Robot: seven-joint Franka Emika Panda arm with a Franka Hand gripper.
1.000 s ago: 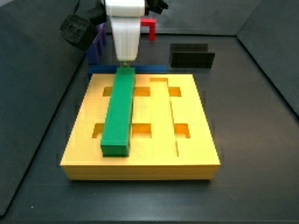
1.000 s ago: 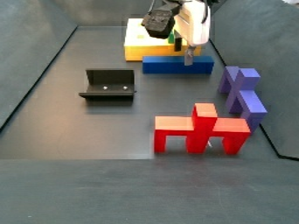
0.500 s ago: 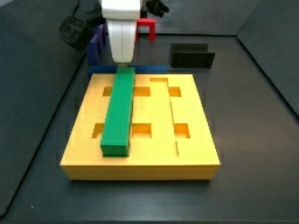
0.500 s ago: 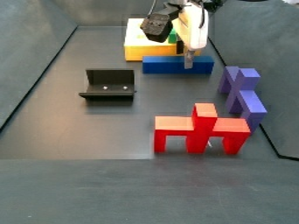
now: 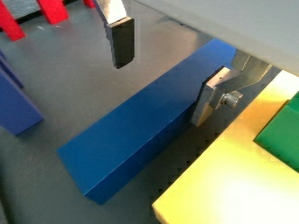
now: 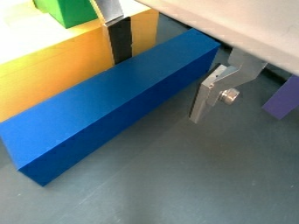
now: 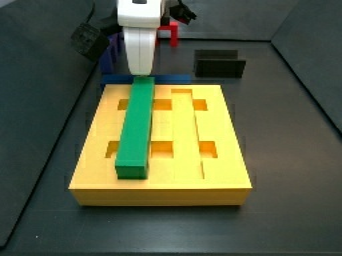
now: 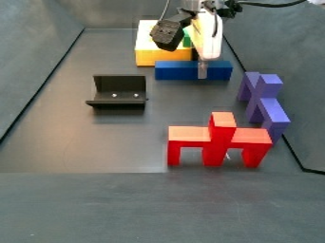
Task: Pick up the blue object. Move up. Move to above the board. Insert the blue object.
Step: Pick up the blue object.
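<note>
The blue object (image 5: 146, 131) is a long dark blue bar lying on the floor near the end of the yellow board (image 5: 233, 188). It also shows in a wrist view (image 6: 117, 109) and in both side views (image 7: 112, 70) (image 8: 191, 72). My gripper (image 5: 163, 70) is open and low over the bar. One finger (image 5: 121, 42) is on the bar's open side and the other finger (image 5: 211, 92) is between bar and board. Neither visibly touches the bar. The gripper also shows in the other views (image 6: 163, 66) (image 7: 136, 62) (image 8: 203, 59). A green bar (image 7: 136, 130) lies in a groove of the board (image 7: 201, 165).
The dark fixture (image 8: 117, 92) stands on the floor away from the board and also shows behind it (image 7: 221, 63). A red stepped block (image 8: 219, 142) and a violet stepped block (image 8: 263, 98) stand on the floor beyond the bar. Dark walls enclose the floor.
My gripper has come down a little over the blue bar with the jaws still open. The bar and the other pieces have not moved.
</note>
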